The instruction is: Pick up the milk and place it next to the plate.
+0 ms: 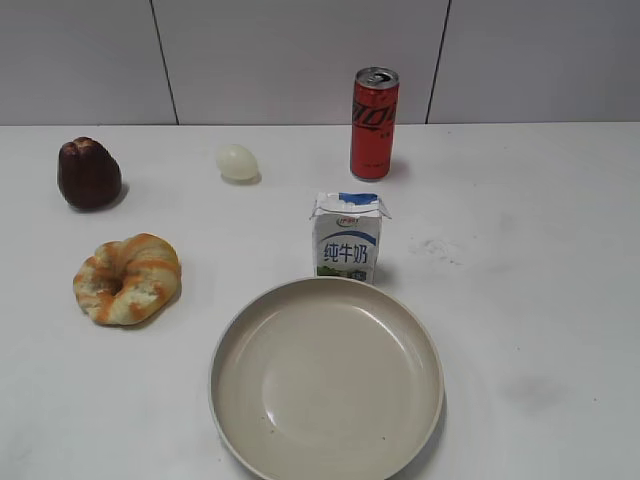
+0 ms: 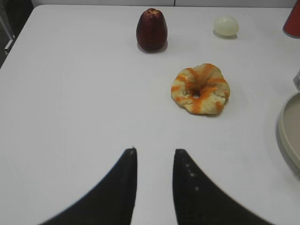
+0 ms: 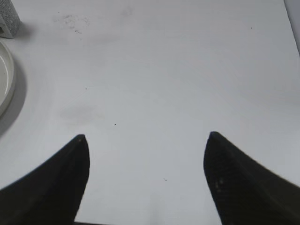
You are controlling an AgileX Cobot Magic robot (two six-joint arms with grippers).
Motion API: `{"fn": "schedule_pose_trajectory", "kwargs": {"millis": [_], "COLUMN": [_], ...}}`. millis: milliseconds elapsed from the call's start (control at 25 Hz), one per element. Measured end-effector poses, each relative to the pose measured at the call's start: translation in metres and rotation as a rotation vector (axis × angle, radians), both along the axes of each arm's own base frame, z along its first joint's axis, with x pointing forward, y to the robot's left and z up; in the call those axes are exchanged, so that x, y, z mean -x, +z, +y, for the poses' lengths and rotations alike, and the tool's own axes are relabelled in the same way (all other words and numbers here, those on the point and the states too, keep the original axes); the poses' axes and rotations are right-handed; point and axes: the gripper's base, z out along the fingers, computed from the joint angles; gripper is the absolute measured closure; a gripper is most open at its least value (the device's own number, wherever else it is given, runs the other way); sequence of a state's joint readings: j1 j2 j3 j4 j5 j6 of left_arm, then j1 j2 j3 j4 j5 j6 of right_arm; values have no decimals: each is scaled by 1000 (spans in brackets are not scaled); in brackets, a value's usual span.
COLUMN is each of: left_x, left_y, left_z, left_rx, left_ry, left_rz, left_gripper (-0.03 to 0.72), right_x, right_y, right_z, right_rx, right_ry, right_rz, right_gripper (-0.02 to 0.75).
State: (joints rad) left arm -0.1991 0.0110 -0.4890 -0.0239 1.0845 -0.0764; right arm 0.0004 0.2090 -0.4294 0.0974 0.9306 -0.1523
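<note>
The milk (image 1: 347, 237) is a small white carton with a blue top and blue characters. It stands upright just behind the far rim of the plate (image 1: 326, 380), a large round beige dish near the table's front. The right wrist view shows a corner of the milk (image 3: 8, 19) at top left and the plate's rim (image 3: 5, 79) at the left edge. My right gripper (image 3: 146, 136) is wide open and empty over bare table, well right of both. My left gripper (image 2: 155, 151) has a narrow gap, holds nothing, and sits left of the plate (image 2: 290, 126). Neither gripper shows in the exterior view.
A red can (image 1: 374, 122) stands behind the milk. A pale egg (image 1: 237, 161) and a dark red fruit (image 1: 89, 173) lie at the back left. An orange-striped ring bread (image 1: 127, 278) lies left of the plate. Bare white table lies right of the plate and milk.
</note>
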Motion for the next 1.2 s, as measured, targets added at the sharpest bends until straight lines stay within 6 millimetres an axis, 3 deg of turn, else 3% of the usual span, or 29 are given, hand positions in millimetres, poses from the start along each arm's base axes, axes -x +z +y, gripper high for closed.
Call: {"fn": "schedule_pose_trajectory", "kwargs": {"millis": [360, 1200], "left_x": [0, 0], "left_y": [0, 0], "left_z": [0, 0], "left_rx": [0, 0], "left_ry": [0, 0], "left_rz": [-1, 0], "left_gripper": [479, 479], "right_x": [30, 30], "right_y": [3, 3], "right_z": [0, 0], "right_rx": [0, -3], "right_ry": [-1, 0], "right_rz": [-201, -203], "right_gripper": [164, 165]}}
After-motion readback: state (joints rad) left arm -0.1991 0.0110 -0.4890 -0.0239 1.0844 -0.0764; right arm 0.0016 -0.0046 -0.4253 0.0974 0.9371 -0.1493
